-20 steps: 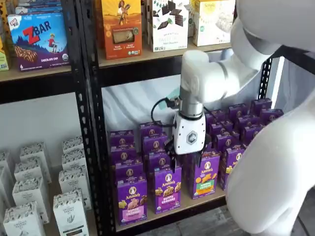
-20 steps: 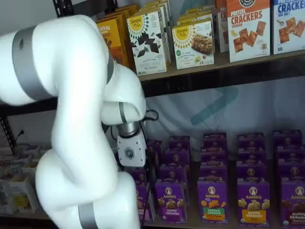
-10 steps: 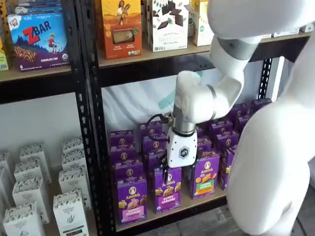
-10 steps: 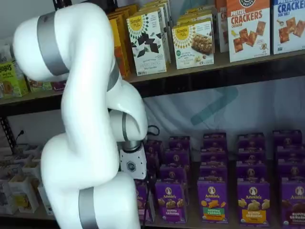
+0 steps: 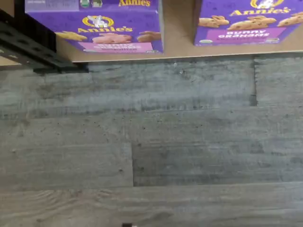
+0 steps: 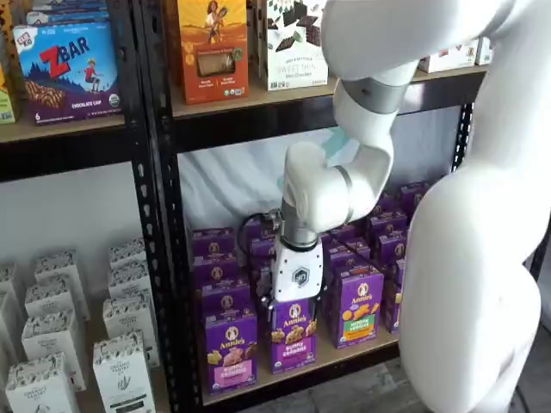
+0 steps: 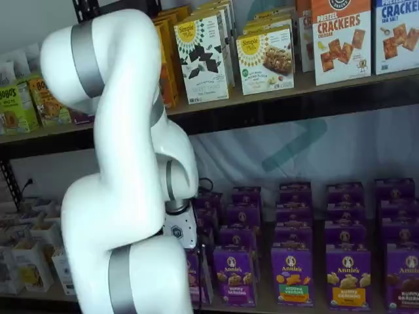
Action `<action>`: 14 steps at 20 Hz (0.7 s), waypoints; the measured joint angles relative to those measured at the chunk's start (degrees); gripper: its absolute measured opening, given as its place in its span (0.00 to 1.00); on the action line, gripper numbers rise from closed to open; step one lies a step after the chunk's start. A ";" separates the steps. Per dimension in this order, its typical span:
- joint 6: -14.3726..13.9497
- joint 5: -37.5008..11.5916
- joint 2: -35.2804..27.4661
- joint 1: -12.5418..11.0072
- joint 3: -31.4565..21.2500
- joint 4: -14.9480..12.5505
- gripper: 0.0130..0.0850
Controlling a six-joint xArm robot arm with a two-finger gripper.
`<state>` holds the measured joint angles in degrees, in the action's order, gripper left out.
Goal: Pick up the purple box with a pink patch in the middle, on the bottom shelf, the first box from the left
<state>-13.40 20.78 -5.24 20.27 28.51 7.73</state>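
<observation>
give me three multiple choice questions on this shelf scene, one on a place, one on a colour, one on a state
1. Where does the purple box stand?
A. on the floor
B. at the front of the bottom shelf, next to the black upright
C. on the top shelf

2. What colour is the Z Bar box?
A. blue
B. green
C. white

3. How is the purple box now?
A. lifted off the shelf
B. lying flat
C. upright on the shelf, ungrasped

Answers:
1 B: in a shelf view it stands in the front row, beside the upright.
2 A: its face is blue with red lettering.
3 C: the gripper hangs over the neighbouring purple-patch box.
</observation>
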 joint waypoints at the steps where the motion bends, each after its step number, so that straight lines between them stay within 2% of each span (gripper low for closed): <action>1: -0.93 0.12 -0.93 0.15 0.80 -0.83 1.00; 6: -4.37 0.13 -7.21 0.69 6.00 -3.95 1.00; 8: -4.76 0.29 -9.61 0.61 8.11 -4.45 1.00; 10: -7.18 0.71 -12.26 0.19 10.67 -7.49 1.00; 14: -5.95 0.57 -16.87 -0.24 15.10 -6.64 1.00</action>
<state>-19.35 21.35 -22.11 20.03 43.61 1.09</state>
